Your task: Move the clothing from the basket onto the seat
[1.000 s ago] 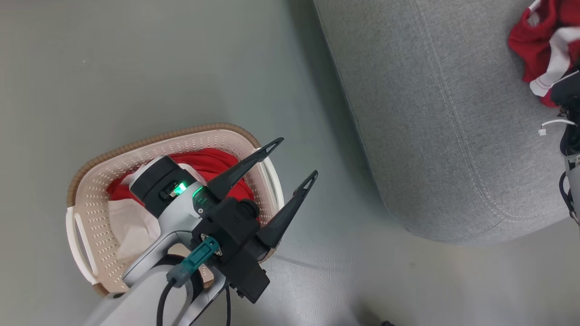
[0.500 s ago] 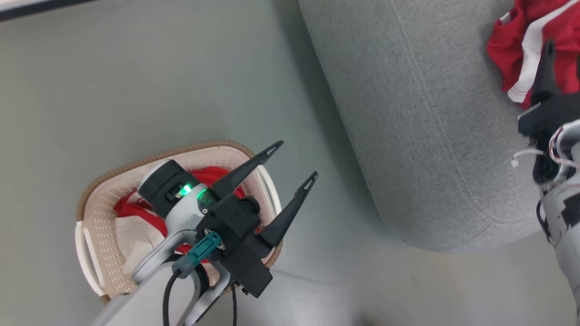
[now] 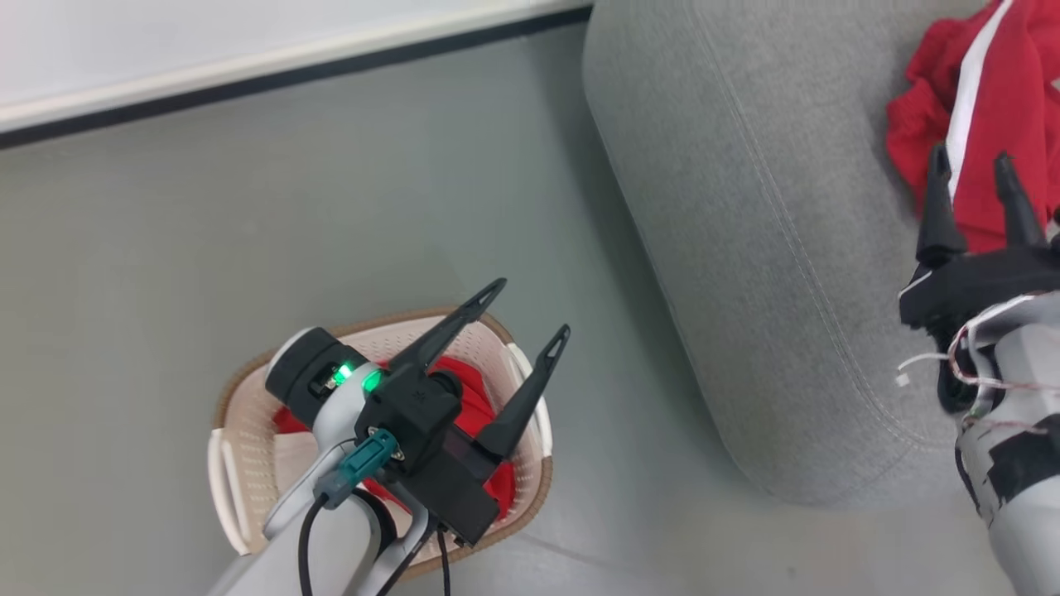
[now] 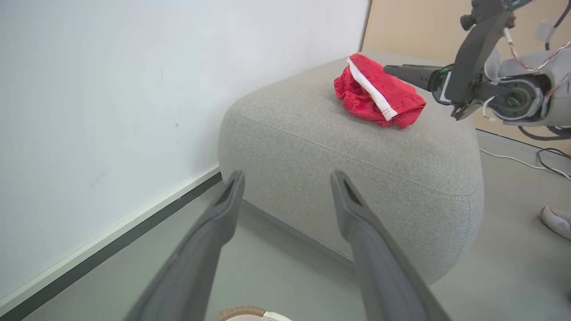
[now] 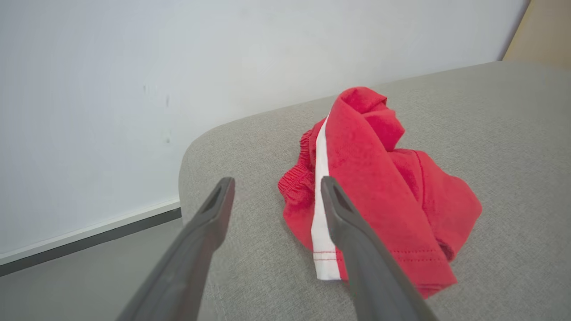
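Observation:
A red garment with a white stripe [image 5: 379,178] lies crumpled on the grey seat [image 5: 490,133], and nothing is gripping it. My right gripper [image 5: 277,179] is open just in front of it; in the head view the right gripper [image 3: 970,157] points at that garment [image 3: 994,99] near the seat's [image 3: 745,207] far right. More red clothing [image 3: 476,406] lies in the cream basket [image 3: 248,430] on the floor at lower left. My left gripper [image 3: 534,308] hangs open and empty above the basket's right side, and the left arm hides part of the contents. The left gripper [image 4: 289,176] faces the seat [image 4: 357,147].
Grey floor lies between basket and seat. A white wall with a dark baseboard [image 3: 248,74] runs behind them. A pale shoe [image 4: 557,220] and cables [image 4: 513,158] lie on the floor right of the seat. A beige panel [image 4: 424,26] stands behind the seat.
My right gripper has opened and let go of the red garment, which now lies on the seat. The head camera has shifted, bringing the wall into sight. The left gripper stays open over the basket.

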